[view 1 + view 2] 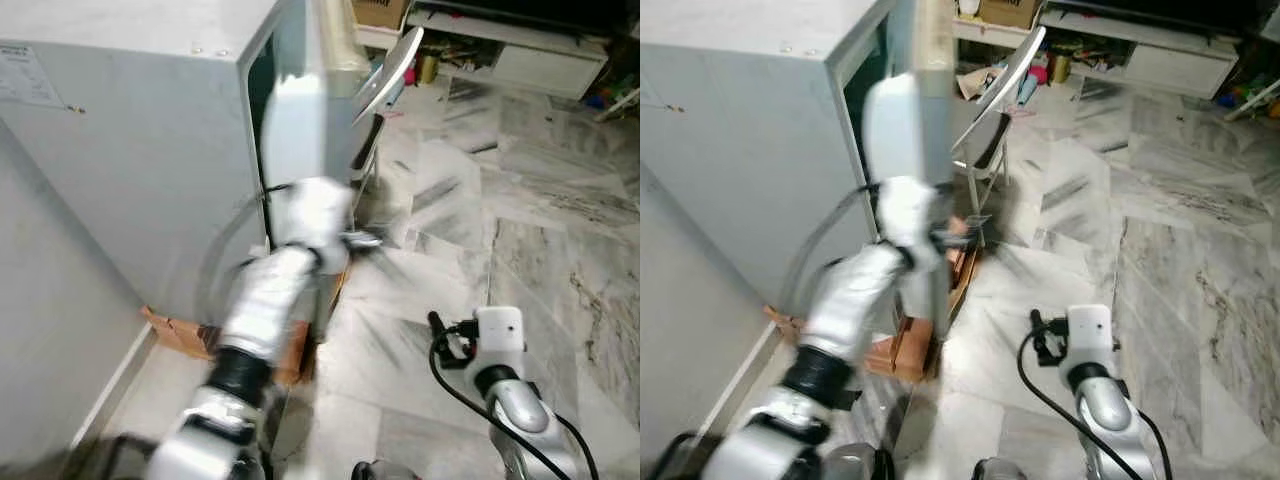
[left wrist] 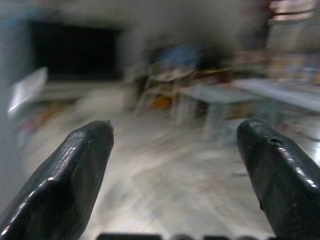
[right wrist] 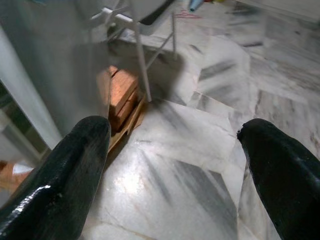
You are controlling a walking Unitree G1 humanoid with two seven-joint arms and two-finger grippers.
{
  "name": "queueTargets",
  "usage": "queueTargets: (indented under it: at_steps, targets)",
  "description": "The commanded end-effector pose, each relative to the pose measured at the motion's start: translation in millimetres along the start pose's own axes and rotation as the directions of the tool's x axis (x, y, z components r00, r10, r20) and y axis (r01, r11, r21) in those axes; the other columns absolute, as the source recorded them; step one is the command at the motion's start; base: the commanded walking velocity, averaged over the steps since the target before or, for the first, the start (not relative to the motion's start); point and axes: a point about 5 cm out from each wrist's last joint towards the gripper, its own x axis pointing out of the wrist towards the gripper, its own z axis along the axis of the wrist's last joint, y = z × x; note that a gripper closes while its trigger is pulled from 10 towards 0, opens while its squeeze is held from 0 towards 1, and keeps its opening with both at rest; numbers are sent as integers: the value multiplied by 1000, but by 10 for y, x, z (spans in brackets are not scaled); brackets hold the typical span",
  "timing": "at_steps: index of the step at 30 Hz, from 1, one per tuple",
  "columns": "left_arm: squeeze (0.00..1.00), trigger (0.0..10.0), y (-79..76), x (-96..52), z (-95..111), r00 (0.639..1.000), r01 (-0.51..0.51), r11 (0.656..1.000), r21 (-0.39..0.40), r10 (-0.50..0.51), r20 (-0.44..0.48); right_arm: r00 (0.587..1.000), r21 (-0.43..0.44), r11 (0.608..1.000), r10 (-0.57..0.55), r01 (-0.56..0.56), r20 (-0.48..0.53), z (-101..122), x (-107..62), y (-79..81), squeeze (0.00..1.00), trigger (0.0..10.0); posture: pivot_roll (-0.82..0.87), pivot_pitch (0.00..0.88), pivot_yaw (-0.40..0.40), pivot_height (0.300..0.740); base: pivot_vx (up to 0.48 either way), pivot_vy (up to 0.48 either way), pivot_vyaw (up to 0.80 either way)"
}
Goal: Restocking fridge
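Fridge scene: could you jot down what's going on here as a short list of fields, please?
Place: marble floor beside a grey fridge
Fridge door: door ajar, dark gap along its edge
Left gripper: left gripper raised by the door edge, fingers open, empty
Right gripper: right gripper low over the floor, fingers open, empty
Under fridge: brown blocks
Behind: folding chair

- The head's two eye views look forward and down from above, sharing the grey fridge (image 1: 150,150), the marble floor (image 1: 540,230) and a chair (image 1: 995,90).
- The left wrist view looks level across a blurred room.
- The right wrist view looks down, near the floor, sharing the wooden blocks (image 3: 120,92) under the fridge.
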Motion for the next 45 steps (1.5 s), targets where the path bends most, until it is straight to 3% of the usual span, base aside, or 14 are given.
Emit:
queueTargets:
  at_steps: [1, 3, 6, 8, 10, 11, 13, 14, 15, 19, 23, 31, 41, 45]
  targets:
    - [0, 10000, -93, 98, 32, 1000, 21, 999, -47, -20, 11, 999, 8, 999, -33, 33, -39, -83, -58, -113, 0, 10000, -122, 35, -28, 740, 0, 0, 0]
    - [0, 10000, -66, 94, -15, 1000, 14, 999, -37, -14, 3, 999, 8, 999, -31, 32, -35, -74, -44, -97, 0, 10000, -125, 32, -24, 740, 0, 0, 0]
    - [0, 10000, 161, -65, -168, 997, -61, 998, -7, 60, -55, 999, 11, 1000, -28, 29, -34, -75, -34, -75, 0, 10000, -117, 30, -17, 740, 0, 0, 0]
    - [0, 10000, 294, -238, -215, 991, -100, 995, 20, 101, -90, 999, 19, 999, -26, 26, -36, -77, -29, -71, 0, 10000, -112, 27, -13, 740, 0, 0, 0]
    - [0, 10000, 455, -545, -284, 970, -184, 982, 53, 190, -151, 999, 24, 999, -22, 23, -29, -65, -11, -64, 0, 10000, -98, 27, -9, 740, 0, 0, 0]
    - [0, 10000, 455, -545, -284, 970, -184, 982, 53, 190, -151, 999, 24, 999, -22, 23, -29, -65, -11, -64, 0, 10000, -98, 27, -9, 740, 0, 0, 0]
    - [0, 10000, 575, -811, -356, 947, -252, 964, 80, 263, -183, 1000, 15, 1000, -24, 25, -20, -53, -4, -63, 0, 10000, -90, 31, -6, 740, 0, 0, 0]
    - [0, 10000, 575, -811, -356, 947, -252, 964, 80, 263, -183, 1000, 15, 1000, -24, 25, -20, -53, -4, -63, 0, 10000, -90, 31, -6, 740, 0, 0, 0]
    - [0, 10000, 665, -1087, -413, 919, -315, 942, 115, 333, -211, 1000, 7, 1000, -28, 28, -2, -22, 1, -68, 0, 10000, -82, 35, -8, 740, 0, 0, 0]
    - [0, 10000, 740, -1497, -421, 886, -356, 918, 177, 392, -249, 999, 19, 999, -38, 38, 36, 65, 33, -77, 0, 10000, -62, 41, -17, 740, 0, -145, 0]
    - [0, 10000, 801, -1799, -442, 845, -401, 891, 212, 449, -292, 998, 24, 1000, -21, 19, 56, 140, 113, -8, 0, 10000, -57, 37, -21, 740, 0, -412, 0]
    - [0, 10000, 750, -1875, -552, 767, -557, 816, 156, 577, -281, 997, 41, 999, -22, 19, 72, 157, 150, 29, 0, 10000, -68, 16, -40, 740, 0, -458, -393]
    - [0, 10000, 827, -1701, -531, 768, -568, 808, 157, 589, -251, 996, 41, 999, -16, 13, 86, 188, 214, 52, 0, 10000, -64, 9, -39, 740, 55, -427, 0]
    - [0, 10000, 908, -1543, -506, 785, -553, 818, 159, 576, -229, 996, 41, 999, -21, 17, 88, 187, 227, 66, 0, 10000, -72, 2, -35, 740, 395, -151, 0]
